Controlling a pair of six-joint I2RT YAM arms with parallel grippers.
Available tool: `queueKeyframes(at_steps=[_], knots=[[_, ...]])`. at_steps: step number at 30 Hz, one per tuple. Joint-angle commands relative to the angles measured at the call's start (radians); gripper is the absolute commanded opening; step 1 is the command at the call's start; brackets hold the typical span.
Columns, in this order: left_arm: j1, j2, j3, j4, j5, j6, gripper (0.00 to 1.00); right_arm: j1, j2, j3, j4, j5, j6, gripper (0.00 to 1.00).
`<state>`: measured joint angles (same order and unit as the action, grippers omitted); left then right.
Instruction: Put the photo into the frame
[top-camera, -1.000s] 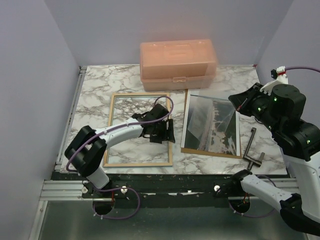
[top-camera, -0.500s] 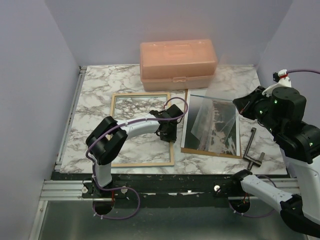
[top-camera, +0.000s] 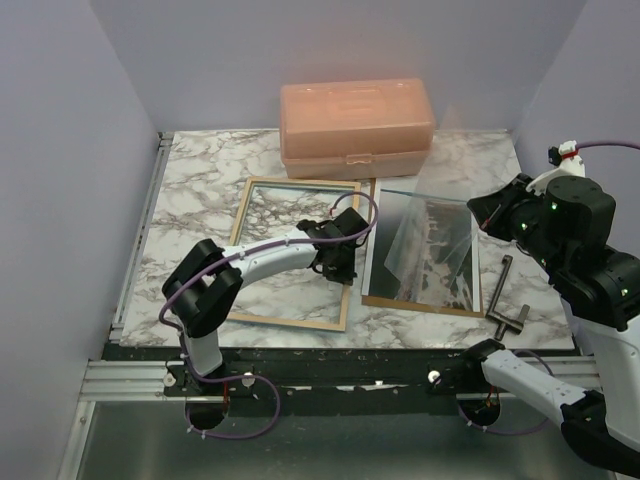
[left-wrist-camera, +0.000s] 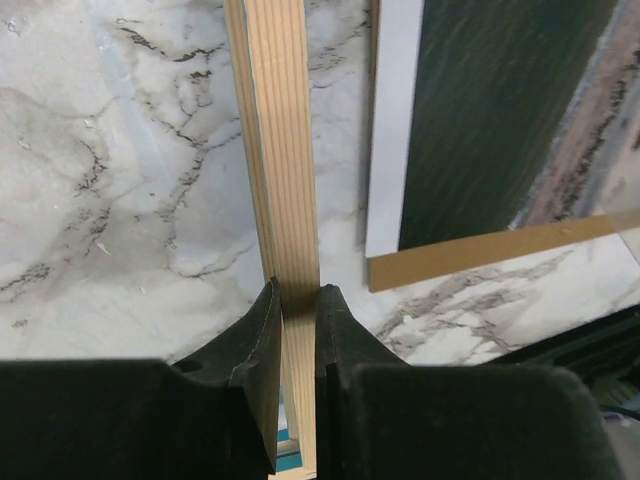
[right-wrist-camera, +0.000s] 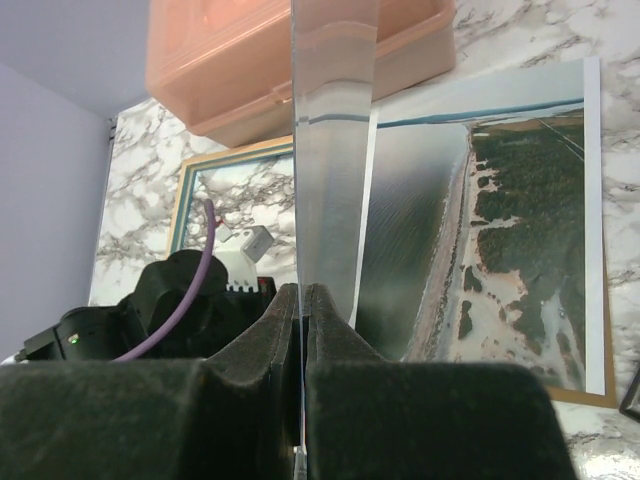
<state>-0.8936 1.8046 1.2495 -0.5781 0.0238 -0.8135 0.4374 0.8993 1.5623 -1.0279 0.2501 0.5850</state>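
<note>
Top external — left end effector (top-camera: 338, 262) now grips the frame (top-camera: 300, 181).

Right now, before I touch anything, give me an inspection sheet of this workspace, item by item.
Surface: marble-pattern table.
Job's things: frame wood side up, centre left; photo face up on a brown backing board beside it.
Clutter: peach plastic box at the back; metal tool right of the board.
Grippers: left gripper shut on the frame's rail nearest the photo; right gripper shut on a clear sheet raised over the photo.
Cables: purple cable loops over the left wrist; another leaves the right arm.
Surroundings: plain lavender walls.
</note>
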Motion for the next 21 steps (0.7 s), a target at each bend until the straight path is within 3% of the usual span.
queueKeyframes(at_steps=[1,11,19,21], knots=[[-0.026,-0.09,0.034,0.024,0.052,-0.04,0.0,-0.001,-0.013,-0.007,0.012,0.025,-0.005,0.0],[-0.088,-0.072,0.056,0.121,0.106,-0.143,0.0,-0.002,-0.014,-0.007,0.011,0.026,-0.005,0.01],[-0.141,0.044,0.131,0.163,0.143,-0.191,0.0,-0.001,-0.01,-0.012,0.009,0.021,-0.005,0.01],[-0.15,0.062,0.137,0.174,0.148,-0.2,0.05,-0.002,-0.01,-0.016,0.011,0.02,-0.004,0.01]])
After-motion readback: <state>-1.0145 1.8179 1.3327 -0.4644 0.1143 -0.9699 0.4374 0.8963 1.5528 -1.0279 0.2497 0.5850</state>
